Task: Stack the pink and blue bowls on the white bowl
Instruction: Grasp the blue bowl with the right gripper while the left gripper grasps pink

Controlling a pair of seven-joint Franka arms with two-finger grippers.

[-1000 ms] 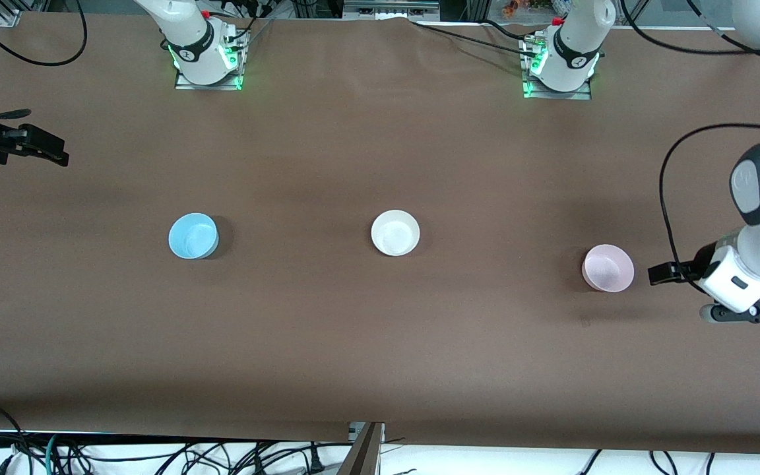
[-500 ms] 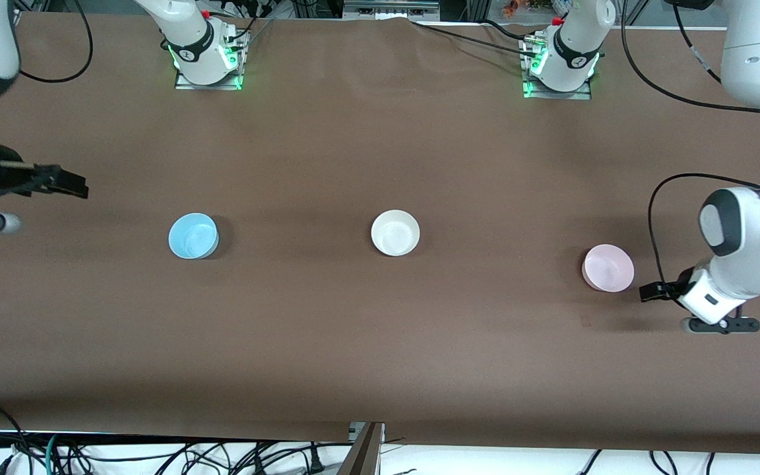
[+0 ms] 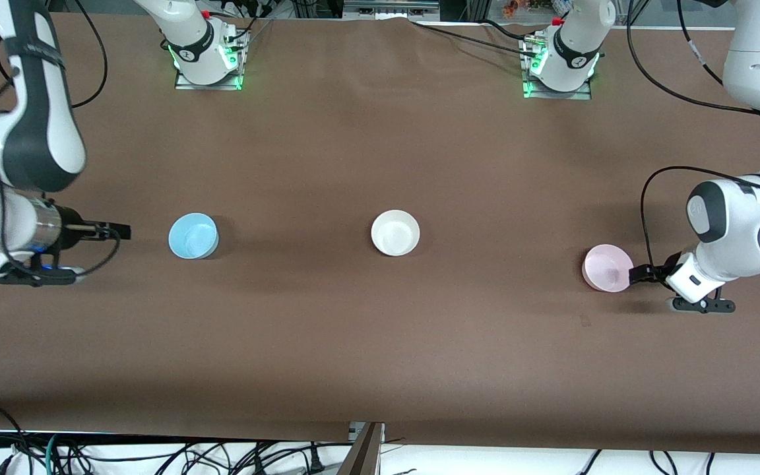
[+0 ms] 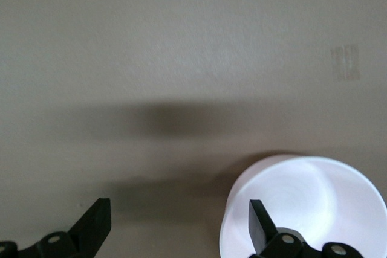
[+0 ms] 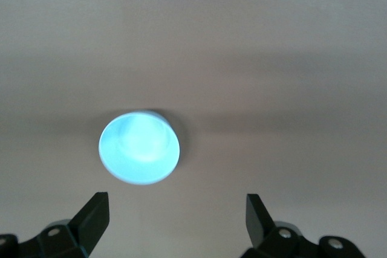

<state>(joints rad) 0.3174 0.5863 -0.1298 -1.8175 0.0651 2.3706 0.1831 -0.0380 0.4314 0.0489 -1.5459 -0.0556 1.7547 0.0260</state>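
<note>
You have a long tabletop point(image 3: 380, 343) covered in a plain brown mat, creased a little near the arm bases. Both bases stand along its edge farthest from the front camera, green lights glowing at their feet, with black cables trailing off toward the rack there. More loose cables point(image 3: 156, 455) lie on the floor below the nearest edge.

The three bowls sit upright in a rough row, well apart from one another, with bare mat between them. The white bowl point(image 3: 395, 232) is in the middle. The blue bowl point(image 3: 192, 235) is toward the right arm's end, the pink bowl point(image 3: 607, 267) toward the left arm's end and slightly nearer the front camera than the other two.

Your left gripper point(image 3: 640, 274) is low at the pink bowl, on the side away from the white bowl — its tips reach the rim. In the left wrist view the fingers point(image 4: 260, 225) are spread wide, one overlapping the bowl's rim point(image 4: 308, 200) and the other out over bare mat; whether it touches the bowl you cannot tell.

Your right gripper point(image 3: 119, 231) is high over the mat just beside the blue bowl, apart from it. The right wrist view shows its fingers point(image 5: 257, 216) spread wide, the bowl point(image 5: 139, 146) ahead, nearer one finger than the other.
</note>
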